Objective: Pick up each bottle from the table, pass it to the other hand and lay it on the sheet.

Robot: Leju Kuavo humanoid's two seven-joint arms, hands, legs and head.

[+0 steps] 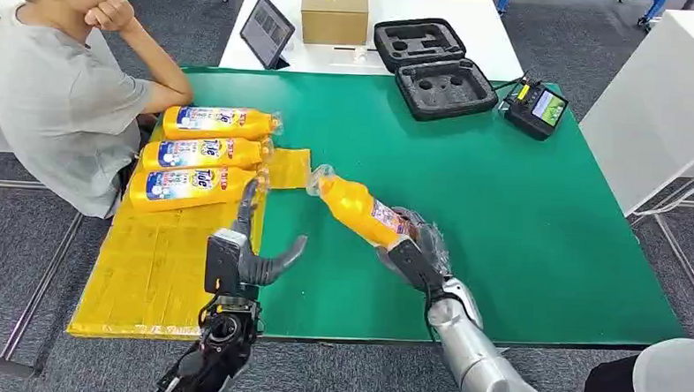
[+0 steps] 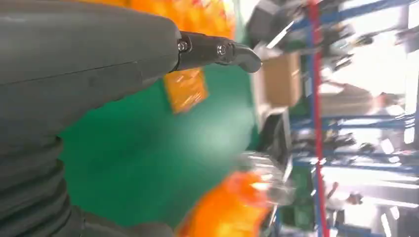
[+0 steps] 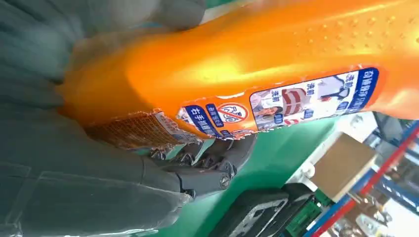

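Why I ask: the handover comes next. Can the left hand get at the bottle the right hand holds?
Probably yes: the left hand is open, and only bare green table lies between it and the bottle held by the right hand.

**Three viewpoints**

Head view: high, looking forward and down over the green tabletop (image 1: 502,212). Wrist views: turned sideways, close behind each robot hand, facing outward. Shared across all three: tabletop, cardboard box (image 1: 334,12), black case (image 1: 433,67).

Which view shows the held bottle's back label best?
Right wrist view: the label on the held bottle is close and sharp. Head view shows the whole bottle in the right robot hand, label small. Left wrist view: an orange blur.
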